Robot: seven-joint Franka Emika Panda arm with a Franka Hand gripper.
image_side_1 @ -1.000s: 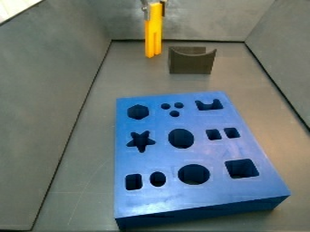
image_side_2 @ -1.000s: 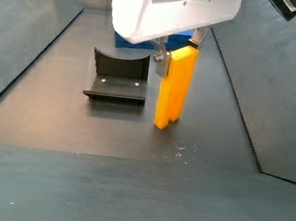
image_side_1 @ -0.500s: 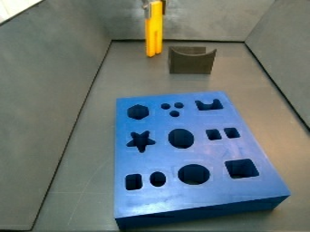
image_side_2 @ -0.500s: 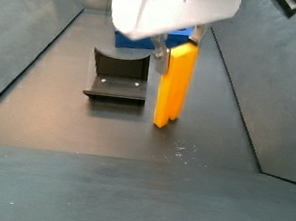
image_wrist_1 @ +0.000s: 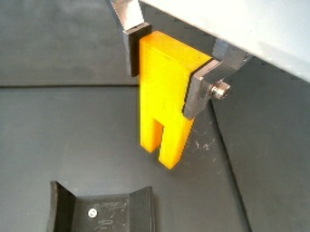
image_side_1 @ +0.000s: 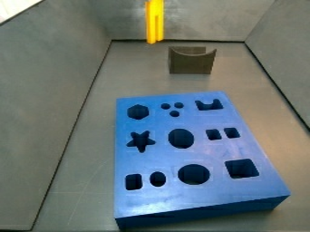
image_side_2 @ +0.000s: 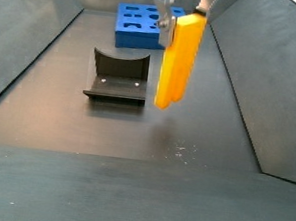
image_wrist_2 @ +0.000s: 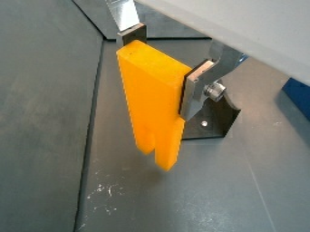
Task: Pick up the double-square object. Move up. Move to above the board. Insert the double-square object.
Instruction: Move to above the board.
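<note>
The double-square object [image_wrist_1: 168, 95] is a tall yellow-orange piece hanging upright with its two prongs pointing down. My gripper [image_wrist_1: 169, 68] is shut on its joined upper end, one silver finger on each side; it shows the same way in a wrist view [image_wrist_2: 164, 59]. In both side views the piece [image_side_1: 154, 23] [image_side_2: 180, 61] hangs clear of the floor. The blue board [image_side_1: 200, 154] with its shaped holes lies flat on the floor, well apart from the piece; it also shows in a side view [image_side_2: 140, 26].
The fixture [image_side_1: 190, 59], a dark L-shaped bracket, stands on the floor between the piece and the board, close beside the piece [image_side_2: 119, 77]. It also shows in both wrist views [image_wrist_1: 103, 208] [image_wrist_2: 218, 122]. Sloping grey walls [image_side_1: 72, 82] enclose the floor.
My gripper has risen with the double-square object in it. The prongs have left the floor and now hang above it. The board and fixture have not moved.
</note>
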